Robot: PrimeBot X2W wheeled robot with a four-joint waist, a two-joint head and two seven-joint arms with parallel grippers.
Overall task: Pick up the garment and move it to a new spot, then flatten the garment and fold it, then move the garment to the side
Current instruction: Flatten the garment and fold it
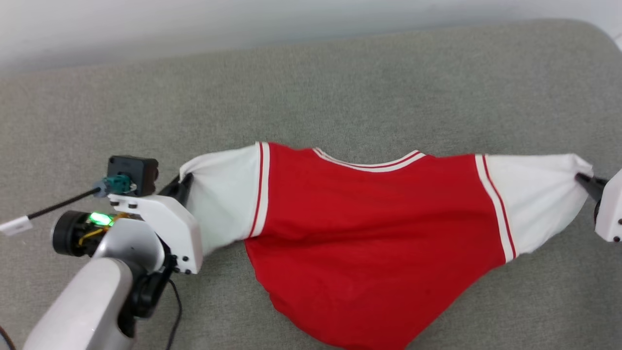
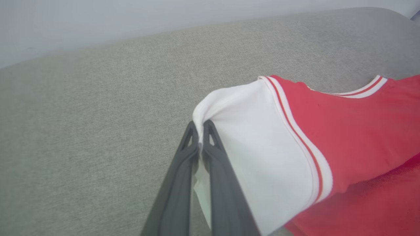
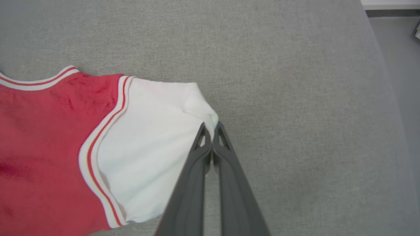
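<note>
Head view looks down from the near side across the garment [image 1: 369,233]. Wrist views sit close at its left and right ends, sharing the collar [image 2: 361,91].

No text or label can be read.

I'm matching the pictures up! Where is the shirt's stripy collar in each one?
Head view: collar of the garment, in the middle.
Left wrist view: collar at the upper right edge.
Right wrist view: collar at the upper left edge.
Shared landmark: grey fabric surface underneath.
</note>
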